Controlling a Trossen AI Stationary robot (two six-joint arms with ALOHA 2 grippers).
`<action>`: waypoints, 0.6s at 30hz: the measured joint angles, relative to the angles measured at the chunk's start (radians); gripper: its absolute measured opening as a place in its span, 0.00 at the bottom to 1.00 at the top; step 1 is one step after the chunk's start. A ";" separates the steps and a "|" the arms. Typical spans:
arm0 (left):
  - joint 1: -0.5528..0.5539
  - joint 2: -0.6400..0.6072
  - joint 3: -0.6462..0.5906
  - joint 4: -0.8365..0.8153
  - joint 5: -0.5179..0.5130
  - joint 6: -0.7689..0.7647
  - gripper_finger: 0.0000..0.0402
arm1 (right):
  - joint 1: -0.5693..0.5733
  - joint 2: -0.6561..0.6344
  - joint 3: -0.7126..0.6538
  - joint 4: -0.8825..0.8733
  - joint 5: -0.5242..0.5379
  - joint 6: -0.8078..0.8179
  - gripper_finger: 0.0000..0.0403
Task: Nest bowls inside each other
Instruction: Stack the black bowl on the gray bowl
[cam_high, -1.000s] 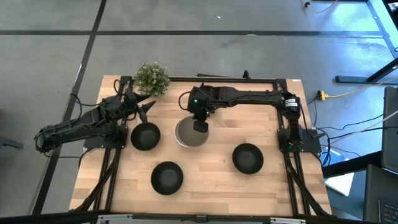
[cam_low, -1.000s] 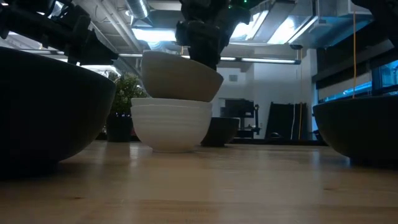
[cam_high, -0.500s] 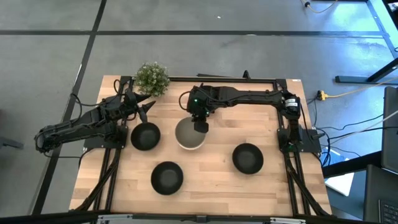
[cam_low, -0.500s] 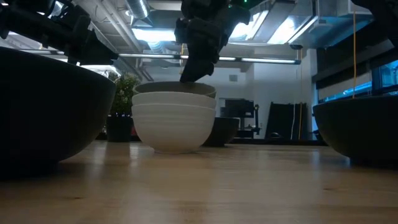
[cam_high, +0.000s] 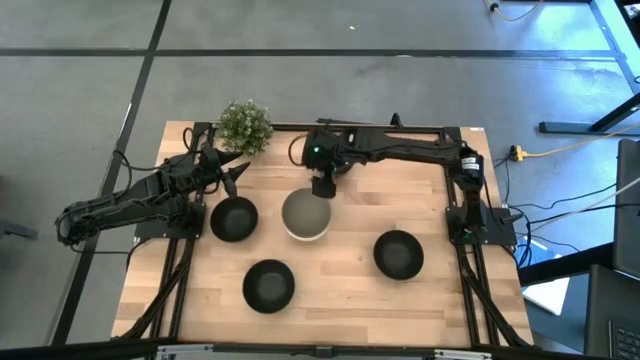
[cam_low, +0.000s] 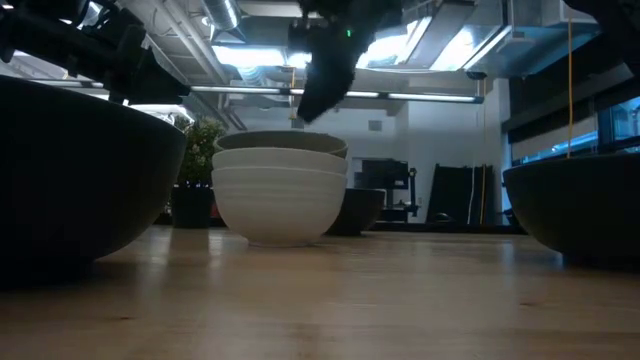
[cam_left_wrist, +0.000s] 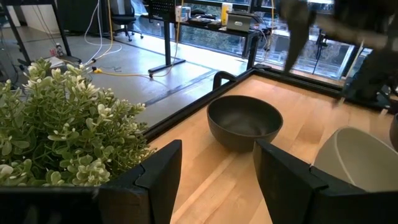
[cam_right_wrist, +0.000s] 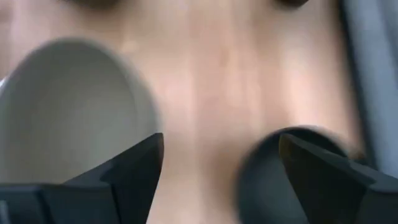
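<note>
The grey-olive bowl (cam_high: 305, 213) sat nested in the white bowl (cam_low: 279, 200) at mid-table; the right gripper (cam_high: 322, 187) hovered just above its far rim, fingers spread and empty, left gripper (cam_high: 230, 171) parted near the potted plant (cam_high: 244, 125)

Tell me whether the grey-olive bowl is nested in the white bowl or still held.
Nested. The grey-olive bowl sits level inside the white bowl, only its rim showing; the right tool is open, clear above it.
</note>
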 joint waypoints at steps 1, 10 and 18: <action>0.000 0.000 0.000 0.000 0.000 0.000 0.48 | 0.000 -0.002 0.035 -0.023 0.004 0.002 0.80; 0.000 0.000 0.000 -0.003 0.000 0.000 0.48 | 0.005 -0.059 0.191 -0.345 -0.027 0.001 0.81; 0.000 0.000 0.000 -0.009 -0.003 0.007 0.48 | 0.007 -0.312 -0.047 -0.267 -0.027 0.076 0.80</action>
